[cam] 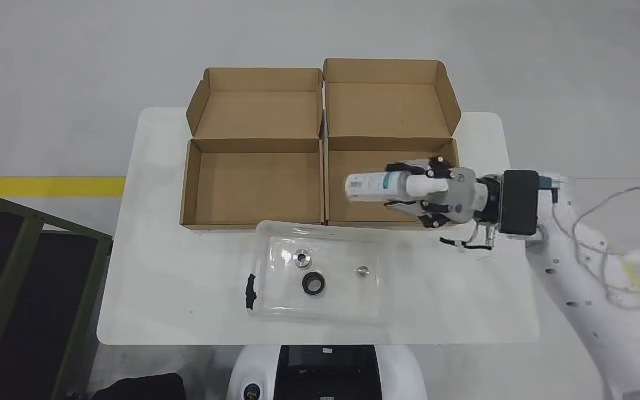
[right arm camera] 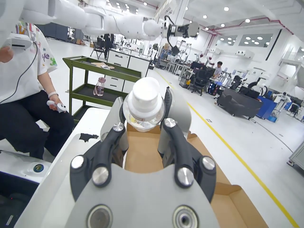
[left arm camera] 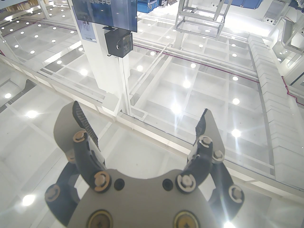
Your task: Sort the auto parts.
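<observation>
Right gripper (right arm camera: pixel 143 110): clamped on a white bottle (right arm camera: pixel 145 96). Its fingers (right arm camera: pixel 177 112) press the bottle from either side just behind the cap, and the cap end faces the wrist.
Bottle from above (cam: pixel 375 184): held level in the right gripper (cam: pixel 408 185) above the right cardboard box (cam: pixel 350 160). Most of the body sticks out past the fingertips toward the wall shared by the two boxes. It is lifted clear of the box floor.
Left cardboard box (cam: pixel 250 185): open, lid folded back, set flush against the right box.
Clear tray (cam: pixel 320 228): on the white table (cam: pixel 160 250), just in front of the boxes.
Tray contents: a black ring (cam: pixel 314 284), a round metal part (cam: pixel 300 259) near it, and a smaller metal part (cam: pixel 362 270) off to one side — all well apart from the bottle.
Black piece (cam: pixel 250 292): at the tray's outer edge.
Left gripper (left arm camera: pixel 140 107): pointed up at the ceiling, its toothed fingers (left arm camera: pixel 82 119) spread wide with nothing between them.
</observation>
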Motion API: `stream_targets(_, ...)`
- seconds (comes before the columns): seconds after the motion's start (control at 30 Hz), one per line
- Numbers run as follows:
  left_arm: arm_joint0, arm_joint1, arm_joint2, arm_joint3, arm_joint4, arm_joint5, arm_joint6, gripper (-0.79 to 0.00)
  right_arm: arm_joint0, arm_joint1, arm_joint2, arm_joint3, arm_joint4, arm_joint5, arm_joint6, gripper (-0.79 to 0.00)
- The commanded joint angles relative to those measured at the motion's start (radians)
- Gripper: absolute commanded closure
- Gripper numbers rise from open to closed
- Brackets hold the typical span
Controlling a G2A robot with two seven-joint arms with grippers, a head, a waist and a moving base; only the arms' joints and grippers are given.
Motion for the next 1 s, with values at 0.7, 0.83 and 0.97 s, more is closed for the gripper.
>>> stream_targets(0.7,0.000,0.000,0.000,0.000,0.000,0.000,0.000,-0.785,0.200,-0.105,-0.247,0.336,0.154,0.059,0.411,0.000)
stream_targets(0.83,0.000,0.000,0.000,0.000,0.000,0.000,0.000,-0.785,0.218,-0.119,-0.267,0.367,0.161,0.091,0.493,0.000)
stream_targets(0.97,0.000,0.000,0.000,0.000,0.000,0.000,0.000,-0.785,0.235,-0.133,-0.282,0.398,0.170,0.115,0.551,0.000)
